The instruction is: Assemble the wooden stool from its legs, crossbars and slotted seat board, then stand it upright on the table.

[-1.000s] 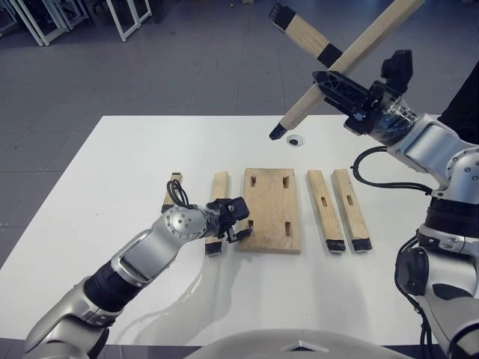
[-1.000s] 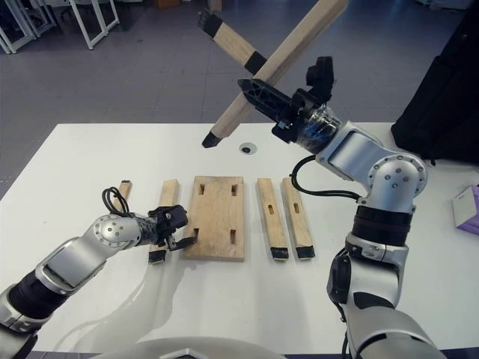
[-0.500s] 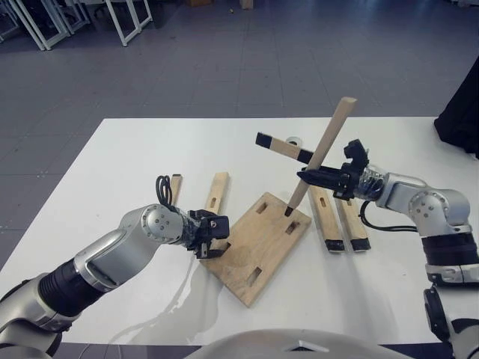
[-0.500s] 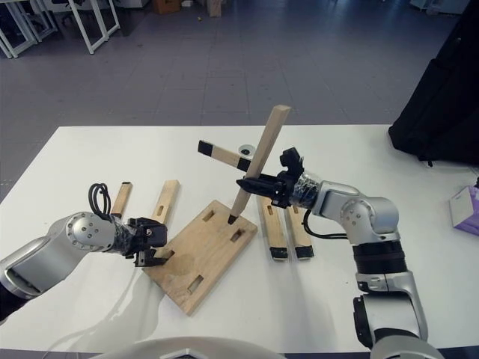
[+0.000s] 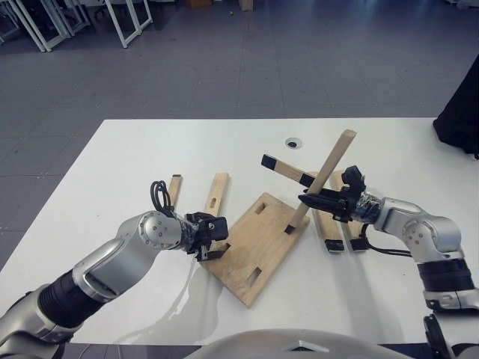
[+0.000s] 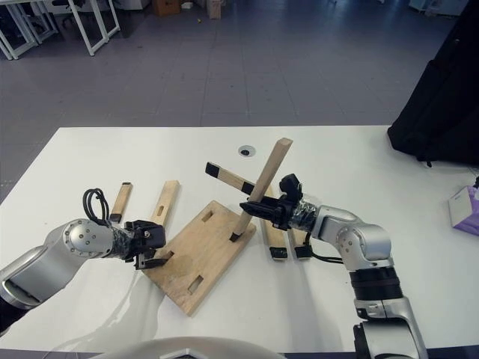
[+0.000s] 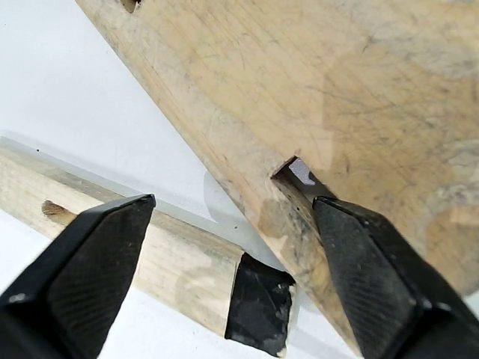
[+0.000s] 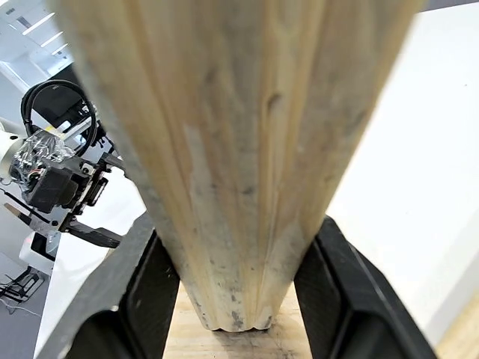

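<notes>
At seat board's (image 5: 251, 250) left edge, L gripper (image 5: 211, 247) sits w/ jaws apart. In the wrist view one finger (image 7: 82, 262) is over a black-tipped slotted bar (image 7: 187, 277) lying just beside the board. The other finger (image 7: 374, 277) is on the board's top by an edge slot (image 7: 293, 173); nothing is clamped. Board lies skewed on the white surface (image 5: 112, 164), one corner toward the robot; can't tell if it's fully flat.

Over board's far-right part, R gripper (image 5: 308, 200) is clamped on a long leg (image 5: 334, 157), approx mid-length. Leg is tilted, top end leaning away to the right, black-tipped bottom end at the board's far-right slot; can't tell whether it's seated in. A crossbar (image 5: 288, 170) w/ black ends is joined by one end to the leg just above the gripper and sticks out leftward over the board's far edge.

Right of board: two more slotted bars (image 5: 327, 226) side by side, black caps on near ends, partly under R arm. Left of board: the slotted bar by L gripper runs away from the robot; further left, a short thin piece (image 5: 174, 188). Beyond board, well apart: a round grommet hole (image 5: 293, 141) in the surface.
</notes>
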Tool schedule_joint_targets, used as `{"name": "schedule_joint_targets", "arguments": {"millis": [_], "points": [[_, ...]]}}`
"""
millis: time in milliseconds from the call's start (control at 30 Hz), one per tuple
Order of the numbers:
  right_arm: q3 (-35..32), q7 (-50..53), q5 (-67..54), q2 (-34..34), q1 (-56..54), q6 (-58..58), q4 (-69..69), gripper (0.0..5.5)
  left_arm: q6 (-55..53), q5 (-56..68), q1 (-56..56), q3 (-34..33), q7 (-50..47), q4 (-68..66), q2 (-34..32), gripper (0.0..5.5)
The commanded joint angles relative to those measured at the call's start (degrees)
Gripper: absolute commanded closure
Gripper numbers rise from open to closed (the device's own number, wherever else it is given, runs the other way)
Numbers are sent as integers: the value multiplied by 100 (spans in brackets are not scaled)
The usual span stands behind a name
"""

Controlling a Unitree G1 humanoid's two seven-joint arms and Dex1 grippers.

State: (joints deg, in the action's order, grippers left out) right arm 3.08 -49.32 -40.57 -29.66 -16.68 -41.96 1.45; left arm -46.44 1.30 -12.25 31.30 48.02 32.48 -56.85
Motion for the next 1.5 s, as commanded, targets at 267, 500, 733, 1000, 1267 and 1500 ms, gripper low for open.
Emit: {"name": "schedule_joint_targets", "arguments": {"millis": [267,500,733,1000,1267,1500], "points": [[1507,715,2101,-19,1206,1212,-778,346,-780,287,426,-230,-229,28,624,159],[1655,633,2549,-39,914,1958,1162,346,-999,508,347,-514,-313,2,1096,159],[1282,-436,2040,-114,-731,2064,1498,346,-977,467,143,-665,-364,-232,1292,159],[1200,-935,2183,-123,-943,2101,1489,264,-722,111,-23,-553,-495,-529,997,159],[1035,-1217,2447,-789,-688,1844,397,132,-808,-107,-137,-857,-714,-666,929,159],[1147,-632,3104,-972,-122,1955,-378,132,-1702,1110,-368,-1856,-448,-79,1630,159]]}}
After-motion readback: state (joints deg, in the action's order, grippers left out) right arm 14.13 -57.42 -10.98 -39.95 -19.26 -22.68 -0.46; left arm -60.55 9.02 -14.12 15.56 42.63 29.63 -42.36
